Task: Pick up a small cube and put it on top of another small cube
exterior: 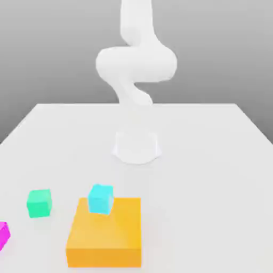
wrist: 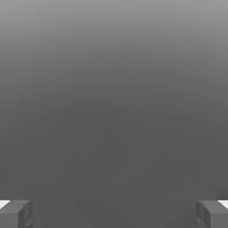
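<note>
Step not begun: pink cube [exterior: 3,235] at the exterior view's left edge, cyan cube [exterior: 101,199] on the orange block's [exterior: 106,234] far corner, gripper [wrist: 114,213] spread, empty; next, reach for pink.

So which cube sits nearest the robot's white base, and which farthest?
From the base, in the exterior view:
1. Cyan cube, on the orange block.
2. Green cube, farther to that view's left.
3. Pink cube, at its left edge.
</note>
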`<state>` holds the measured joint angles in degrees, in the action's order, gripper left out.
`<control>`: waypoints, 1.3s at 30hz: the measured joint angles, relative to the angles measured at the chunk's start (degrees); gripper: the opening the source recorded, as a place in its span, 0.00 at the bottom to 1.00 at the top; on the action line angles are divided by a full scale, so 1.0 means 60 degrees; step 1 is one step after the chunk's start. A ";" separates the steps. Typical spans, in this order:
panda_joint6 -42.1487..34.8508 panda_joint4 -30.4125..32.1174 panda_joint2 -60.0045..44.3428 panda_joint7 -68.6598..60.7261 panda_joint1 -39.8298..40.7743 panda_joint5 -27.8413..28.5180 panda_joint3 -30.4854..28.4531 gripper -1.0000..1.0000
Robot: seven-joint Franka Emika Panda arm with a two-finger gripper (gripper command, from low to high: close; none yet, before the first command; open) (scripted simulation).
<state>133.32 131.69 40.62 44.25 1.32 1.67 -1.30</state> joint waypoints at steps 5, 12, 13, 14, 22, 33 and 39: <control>0.0516 -0.0035 -0.1773 -0.0633 0.0405 0.0453 -0.0581 0.50; 0.1235 -0.0077 -0.4170 -0.1824 0.0869 0.0600 -0.1622 0.50; 0.1341 -0.0081 -0.4515 -0.2046 0.0938 0.0550 -0.1776 0.50; 0.1452 -0.0085 -0.4863 -0.2280 0.1016 0.0486 -0.1921 0.50; 0.2282 -0.0129 -0.7720 -0.4607 0.2155 -0.0721 -0.2610 0.50; 0.3898 -0.0489 -1.1599 -0.7319 0.4237 -0.2600 -0.1688 0.50; 0.4059 -0.0545 -1.1835 -0.7392 0.4323 -0.2690 -0.1586 0.00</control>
<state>157.67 128.42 -30.40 -0.10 27.25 -14.47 -10.82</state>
